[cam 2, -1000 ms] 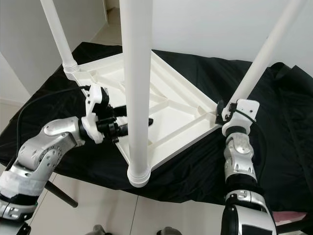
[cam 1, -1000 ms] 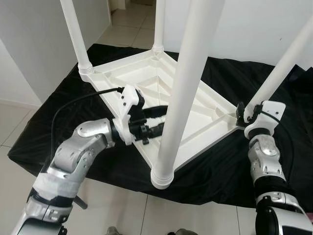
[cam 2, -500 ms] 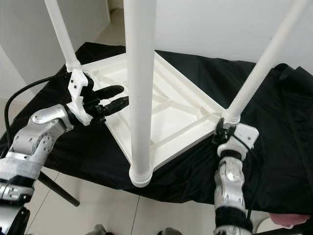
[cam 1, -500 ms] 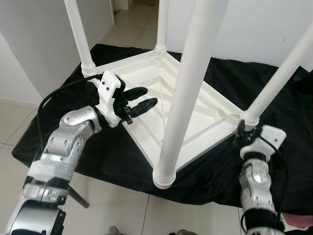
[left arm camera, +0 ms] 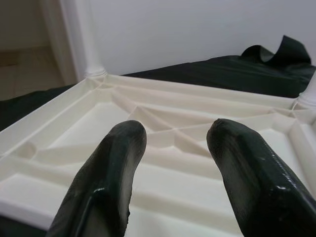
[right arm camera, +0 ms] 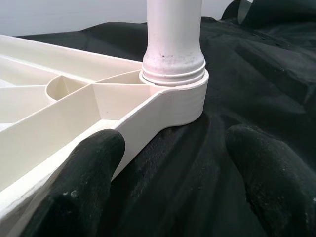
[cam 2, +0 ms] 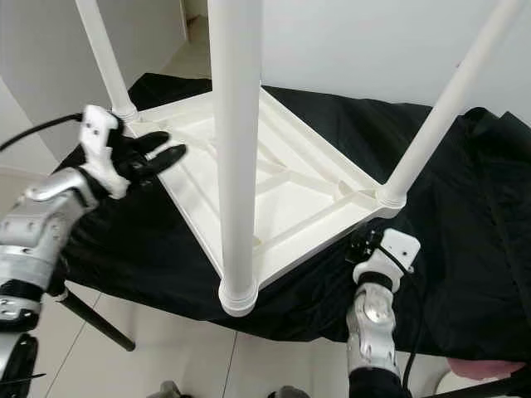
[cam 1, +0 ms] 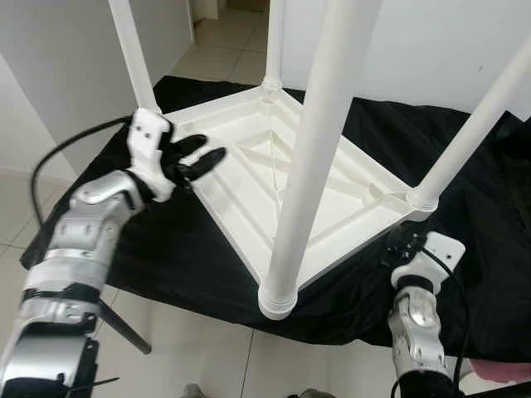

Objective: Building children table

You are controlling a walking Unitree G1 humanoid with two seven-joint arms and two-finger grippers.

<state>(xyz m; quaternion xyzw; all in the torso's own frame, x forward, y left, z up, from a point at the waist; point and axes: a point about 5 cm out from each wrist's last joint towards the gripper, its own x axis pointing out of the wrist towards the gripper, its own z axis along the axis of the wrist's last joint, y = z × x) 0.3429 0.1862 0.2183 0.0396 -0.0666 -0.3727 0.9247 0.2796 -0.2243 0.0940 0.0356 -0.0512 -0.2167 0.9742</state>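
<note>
A white plastic children's table [cam 1: 249,170] lies upside down on a black cloth [cam 1: 166,249], with white legs standing up at its corners; the near leg [cam 1: 311,157] rises in front of me. My left gripper [cam 1: 199,157] hovers open over the table's left edge, holding nothing; the left wrist view shows its fingers [left arm camera: 106,177] above the ribbed underside [left arm camera: 163,128]. My right gripper [cam 1: 394,247] sits low over the cloth just off the right corner, open, facing the right leg's base [right arm camera: 174,61].
The cloth covers a low surface whose front edge drops to a tiled floor [cam 1: 191,348]. White walls [cam 1: 50,75] stand at left and behind. A dark thin rod [cam 1: 124,327] slants under the cloth at lower left. A cable [cam 1: 58,166] loops from my left wrist.
My left gripper has drawn back leftward from the near leg to the table's left edge. My right gripper has dropped away from the right leg toward me, down to the cloth.
</note>
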